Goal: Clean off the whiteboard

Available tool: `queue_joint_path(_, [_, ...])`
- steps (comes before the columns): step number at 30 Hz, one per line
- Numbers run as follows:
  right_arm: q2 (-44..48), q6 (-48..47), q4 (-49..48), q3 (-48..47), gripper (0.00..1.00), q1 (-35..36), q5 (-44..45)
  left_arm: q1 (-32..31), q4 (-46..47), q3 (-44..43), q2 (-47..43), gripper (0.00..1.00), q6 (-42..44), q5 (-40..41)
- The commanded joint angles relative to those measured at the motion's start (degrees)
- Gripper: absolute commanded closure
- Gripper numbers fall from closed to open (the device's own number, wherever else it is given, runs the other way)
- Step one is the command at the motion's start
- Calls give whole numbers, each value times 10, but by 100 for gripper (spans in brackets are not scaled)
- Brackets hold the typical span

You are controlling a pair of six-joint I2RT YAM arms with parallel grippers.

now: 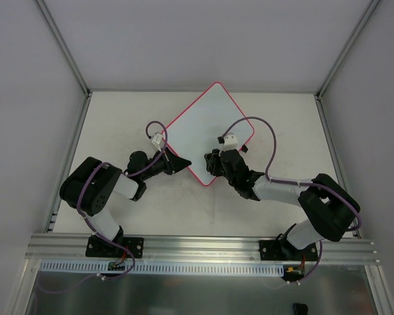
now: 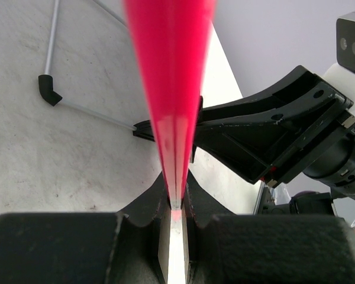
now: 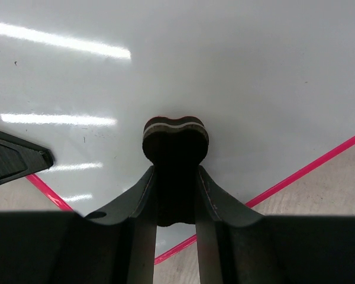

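Observation:
The whiteboard (image 1: 207, 125), white with a thin pink-red frame, lies turned like a diamond on the table. My left gripper (image 1: 186, 162) is shut on its near-left frame edge; the left wrist view shows the red frame (image 2: 173, 89) pinched between the jaws (image 2: 176, 204). My right gripper (image 1: 213, 162) is shut on a small black eraser (image 3: 175, 139) and holds it on the board's near corner; the board surface (image 3: 225, 71) around it looks clean. A black clip (image 1: 244, 149) shows on the right edge.
A metal rail (image 1: 203, 246) runs along the near edge by the arm bases. Grey walls and frame posts (image 1: 64, 46) enclose the table. The right arm's gripper (image 2: 278, 136) shows close by in the left wrist view.

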State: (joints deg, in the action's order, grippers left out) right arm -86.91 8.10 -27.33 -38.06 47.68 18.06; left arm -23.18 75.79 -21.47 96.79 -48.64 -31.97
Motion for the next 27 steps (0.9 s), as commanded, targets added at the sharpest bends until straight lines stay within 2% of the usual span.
queue_joint_path(1, [12,5,-40,11,100,-21,-29,-13,205,-2,-2,100,-6,-30])
queue_joint_path(11, [1,9,-112,11,100,-85,-81,-12,205,-1,-3,100,-6,-31])
queue_joint_path(18, [-3,23,-132,14,100,-80,-95,-13,205,-1,-4,100,-5,-29])
queue_joint_path(23, [-6,60,-221,80,100,-80,-117,-13,205,0,-4,100,-6,-29])
queue_joint_path(27, [-8,75,-232,105,100,-68,-110,-13,205,-1,-4,100,-5,-30])
